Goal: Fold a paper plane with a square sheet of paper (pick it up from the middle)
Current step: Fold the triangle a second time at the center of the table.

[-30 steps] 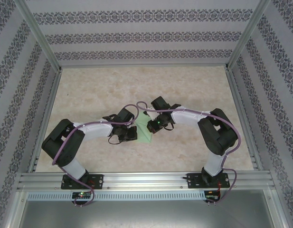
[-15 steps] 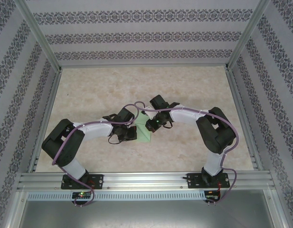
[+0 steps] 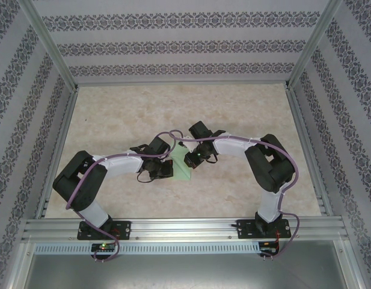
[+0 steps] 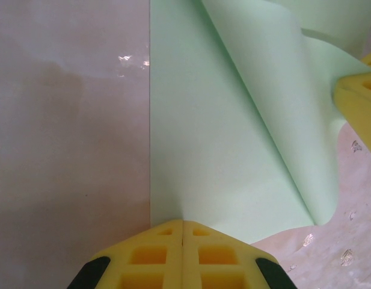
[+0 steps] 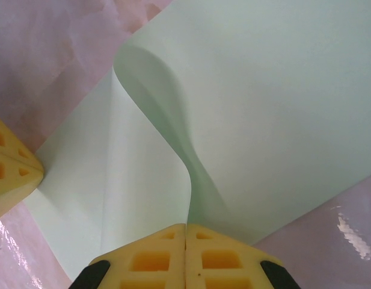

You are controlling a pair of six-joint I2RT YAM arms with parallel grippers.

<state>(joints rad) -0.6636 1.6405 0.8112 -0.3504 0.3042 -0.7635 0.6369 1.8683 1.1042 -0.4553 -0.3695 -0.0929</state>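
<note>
The square sheet of paper (image 3: 182, 171), pale green, lies mid-table between the two grippers. In the left wrist view the paper (image 4: 221, 150) lies partly flat, with a flap curling up on its right side. My left gripper (image 4: 183, 224) is shut on the paper's near edge, and the right gripper's yellow finger (image 4: 359, 102) shows at the far right. In the right wrist view a raised ridge of paper (image 5: 173, 126) runs into my right gripper (image 5: 185, 227), which is shut on it. From above, the left gripper (image 3: 167, 170) and right gripper (image 3: 192, 161) nearly meet over the sheet.
The pale marbled tabletop (image 3: 173, 114) is ringed by aluminium rails (image 3: 179, 227) and patterned walls. Purple cables (image 3: 173, 135) loop over both wrists. The left gripper's yellow finger (image 5: 11, 162) sits close at the left of the right wrist view.
The right arm has edged slightly left and its elbow has swung in, bringing its gripper a little closer to the left one. The left arm has stayed put.
</note>
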